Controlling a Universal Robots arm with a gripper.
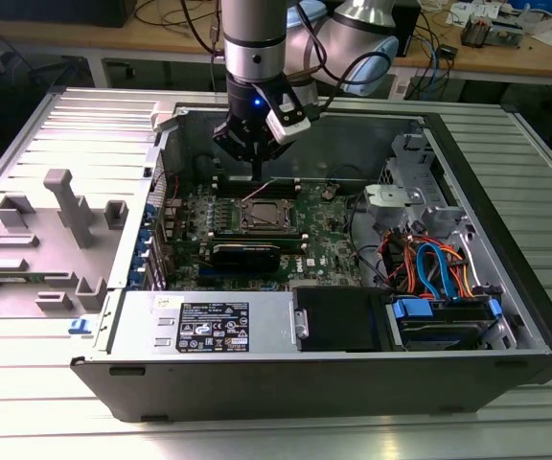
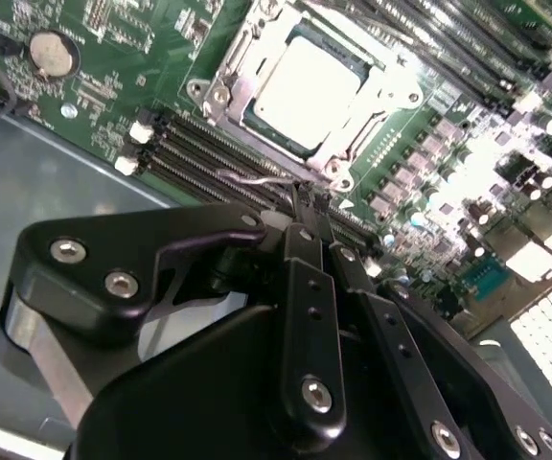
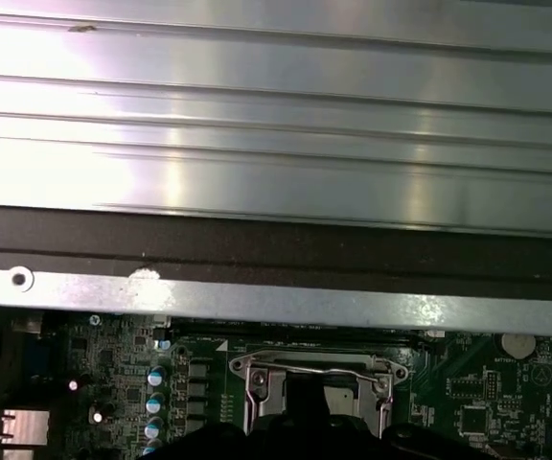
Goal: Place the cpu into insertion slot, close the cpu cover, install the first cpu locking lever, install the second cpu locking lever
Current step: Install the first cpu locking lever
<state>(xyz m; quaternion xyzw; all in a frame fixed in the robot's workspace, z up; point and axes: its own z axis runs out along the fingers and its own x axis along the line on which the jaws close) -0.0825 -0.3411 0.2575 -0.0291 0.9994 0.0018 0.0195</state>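
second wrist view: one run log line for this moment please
cpu: seated | cpu cover: down over cpu | gripper: shut, tips beside locking lever at cover edge

On the grey power supply cover (image 1: 142, 321), a white label (image 1: 214, 327) with rows of black print and small signs, too fine to read. On the green circuit board (image 2: 113, 91), a small white triangle mark (image 2: 347, 203) just beside a corner of the cpu cover (image 2: 233, 91); elsewhere, fine white lettering between the parts, not legible. No readable words or numbers anywhere.
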